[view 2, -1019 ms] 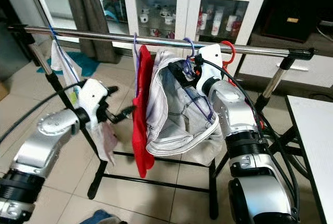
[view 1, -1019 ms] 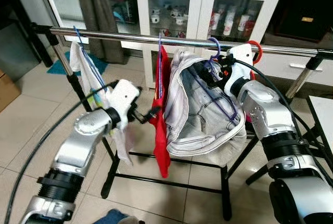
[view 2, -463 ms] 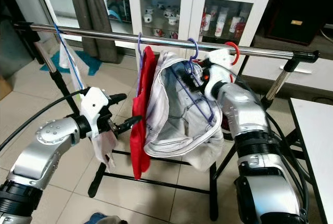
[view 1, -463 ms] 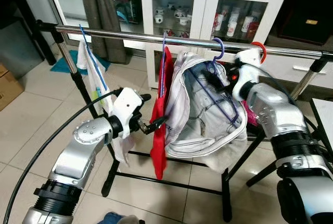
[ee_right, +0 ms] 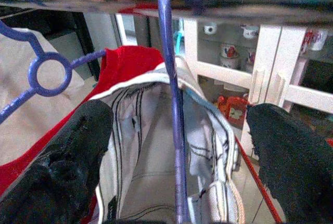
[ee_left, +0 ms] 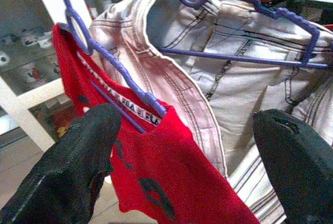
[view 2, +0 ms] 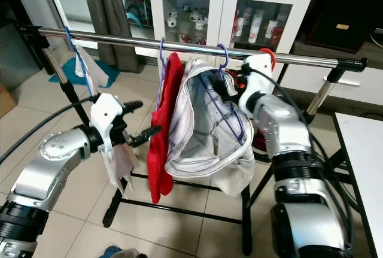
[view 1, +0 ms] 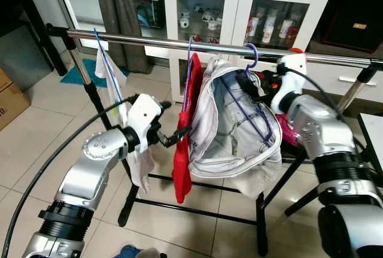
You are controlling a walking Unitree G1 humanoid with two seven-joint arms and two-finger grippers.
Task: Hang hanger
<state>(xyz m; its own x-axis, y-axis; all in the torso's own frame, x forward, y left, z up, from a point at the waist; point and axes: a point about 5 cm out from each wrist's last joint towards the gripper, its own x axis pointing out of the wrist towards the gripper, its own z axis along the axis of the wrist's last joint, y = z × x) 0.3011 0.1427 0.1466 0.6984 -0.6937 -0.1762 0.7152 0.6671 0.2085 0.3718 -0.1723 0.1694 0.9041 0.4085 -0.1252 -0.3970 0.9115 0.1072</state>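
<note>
We're facing the rail (view 1: 179, 43), a chrome bar across a black stand, with a white cabinet (view 1: 239, 6) behind it. The hanger (view 1: 250, 93), purple, has its hook over the rail, and pale jeans (view 1: 230, 132) droop from it in a loose bundle. Just beside it on our left hangs a red garment (view 1: 182, 150) on a second purple hanger (ee_left: 104, 57), also hooked on the rail. Further left, a white cloth (view 1: 111, 78) dangles from a blue hanger near the stand's post.

Our right gripper (ee_right: 177, 151) is up close under the rail, fingers (ee_right: 67, 167) spread wide on either side of the hanger's stem and gripping nothing. A red hook (view 2: 269, 57) sits on the rail right by that wrist.

Our left gripper (ee_left: 177, 146) is lower, pointing at the red garment, its fingers (ee_left: 78, 156) wide apart too, with the red cloth and jeans ahead of them, nothing clamped.
</note>
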